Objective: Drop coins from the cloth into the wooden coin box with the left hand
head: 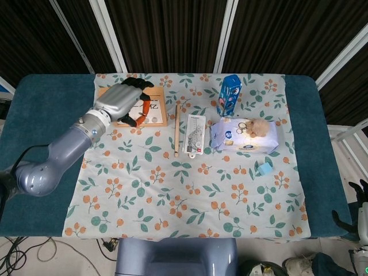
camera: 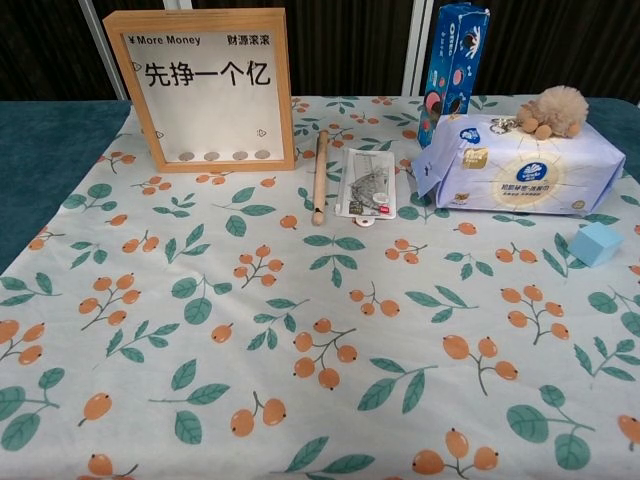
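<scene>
Hovering left hand (head: 123, 100) over wooden coin box (camera: 207, 88), grip unclear, coins (camera: 224, 155) lining its window

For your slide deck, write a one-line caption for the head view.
Left hand poised above the wooden coin box on the floral cloth.

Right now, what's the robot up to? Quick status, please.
Left hand over the wooden coin box, fingers curled; whether it holds a coin, cannot tell. Right hand idle at table edge. Four coins already in the box. Nothing blocking.
</scene>
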`<state>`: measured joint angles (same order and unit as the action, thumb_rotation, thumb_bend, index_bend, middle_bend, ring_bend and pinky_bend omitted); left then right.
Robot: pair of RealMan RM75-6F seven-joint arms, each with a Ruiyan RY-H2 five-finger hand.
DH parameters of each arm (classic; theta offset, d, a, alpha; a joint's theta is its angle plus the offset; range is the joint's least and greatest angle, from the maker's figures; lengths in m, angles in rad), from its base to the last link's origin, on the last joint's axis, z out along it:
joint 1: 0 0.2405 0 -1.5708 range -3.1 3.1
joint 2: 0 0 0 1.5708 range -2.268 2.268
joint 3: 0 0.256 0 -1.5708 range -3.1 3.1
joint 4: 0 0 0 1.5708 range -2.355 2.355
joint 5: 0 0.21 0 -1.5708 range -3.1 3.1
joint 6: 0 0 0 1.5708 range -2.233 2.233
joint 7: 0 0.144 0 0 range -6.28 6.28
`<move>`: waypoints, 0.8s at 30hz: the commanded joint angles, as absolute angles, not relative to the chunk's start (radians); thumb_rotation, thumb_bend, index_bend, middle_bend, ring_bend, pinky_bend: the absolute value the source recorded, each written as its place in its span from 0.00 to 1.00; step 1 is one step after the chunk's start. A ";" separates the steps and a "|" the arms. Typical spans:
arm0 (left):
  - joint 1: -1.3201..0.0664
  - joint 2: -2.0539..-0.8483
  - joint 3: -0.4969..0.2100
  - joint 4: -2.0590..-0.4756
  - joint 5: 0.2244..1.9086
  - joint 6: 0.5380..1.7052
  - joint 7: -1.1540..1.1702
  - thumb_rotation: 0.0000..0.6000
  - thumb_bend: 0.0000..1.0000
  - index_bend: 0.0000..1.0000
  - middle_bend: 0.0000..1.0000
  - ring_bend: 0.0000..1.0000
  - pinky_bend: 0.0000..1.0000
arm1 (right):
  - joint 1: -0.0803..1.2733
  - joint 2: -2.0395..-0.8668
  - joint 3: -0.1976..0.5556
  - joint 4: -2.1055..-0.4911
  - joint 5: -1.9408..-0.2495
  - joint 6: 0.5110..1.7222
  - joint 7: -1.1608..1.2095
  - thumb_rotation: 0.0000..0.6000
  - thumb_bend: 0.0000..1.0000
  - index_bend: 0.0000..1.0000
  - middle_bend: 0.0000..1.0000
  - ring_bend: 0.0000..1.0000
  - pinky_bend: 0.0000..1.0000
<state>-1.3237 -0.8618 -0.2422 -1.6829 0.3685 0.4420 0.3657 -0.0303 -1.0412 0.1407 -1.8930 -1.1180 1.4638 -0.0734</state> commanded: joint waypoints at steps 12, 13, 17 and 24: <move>-1.564 -1.036 0.083 -1.303 0.007 0.405 0.442 1.00 0.52 0.68 0.09 0.00 0.00 | -0.031 -1.045 0.140 -1.894 -1.119 1.467 -0.078 1.00 0.37 0.17 0.05 0.00 0.00; -1.566 -1.047 0.089 -1.288 0.004 0.400 0.440 1.00 0.52 0.68 0.09 0.00 0.00 | -0.031 -1.045 0.140 -1.894 -1.118 1.467 -0.078 1.00 0.37 0.17 0.05 0.00 0.00; -1.569 -1.096 0.113 -1.230 0.001 0.390 0.433 1.00 0.52 0.67 0.09 0.00 0.00 | -0.031 -1.044 0.142 -1.893 -1.116 1.469 -0.076 1.00 0.37 0.17 0.05 0.00 0.00; -1.559 -1.180 0.120 -1.135 0.034 0.402 0.397 1.00 0.52 0.67 0.09 0.00 0.00 | -0.031 -1.042 0.145 -1.895 -1.109 1.467 -0.074 1.00 0.37 0.17 0.05 0.00 0.00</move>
<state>-1.5629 -1.1694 0.1199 -1.1456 0.0241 0.4008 0.4064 -0.0314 -1.0424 0.1447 -1.8948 -1.1089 1.4675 -0.0742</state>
